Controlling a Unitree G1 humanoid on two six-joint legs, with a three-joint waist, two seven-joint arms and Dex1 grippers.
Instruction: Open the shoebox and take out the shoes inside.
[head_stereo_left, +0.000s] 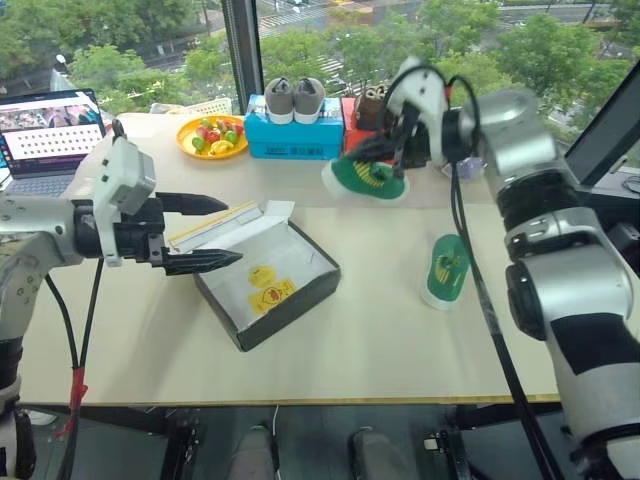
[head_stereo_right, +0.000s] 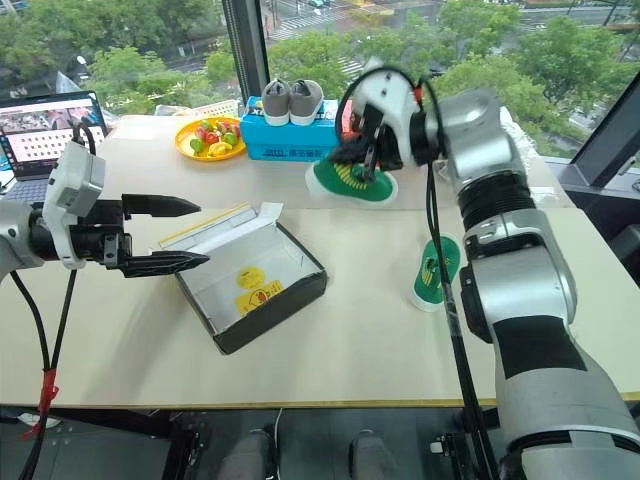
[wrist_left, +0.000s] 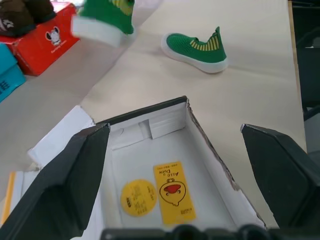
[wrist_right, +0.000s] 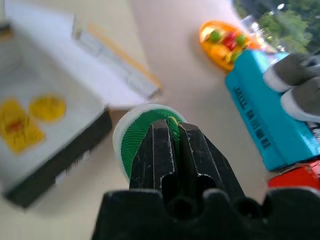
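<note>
The right gripper (head_stereo_right: 358, 152) is clamped on one of the green shoes (head_stereo_right: 350, 181), holding it in the air above the far part of the table (head_stereo_left: 360, 340), in front of the red box (head_stereo_left: 293, 135). The fingers cover the shoe's opening, so how much of the upper they pinch is hard to make out; its upper faces me, long axis running roughly across the table. The other green shoe (head_stereo_left: 446, 270) stands upright on the table, well to the right of the shoebox (head_stereo_left: 268, 285), long axis running near to far. The shoebox stands open, set at an angle, its white inside with yellow duck prints showing and its lid (head_stereo_left: 225, 224) folded back. The left gripper (head_stereo_left: 200, 232) hovers at the box's left edge, fingers spread wide, holding nothing.
</note>
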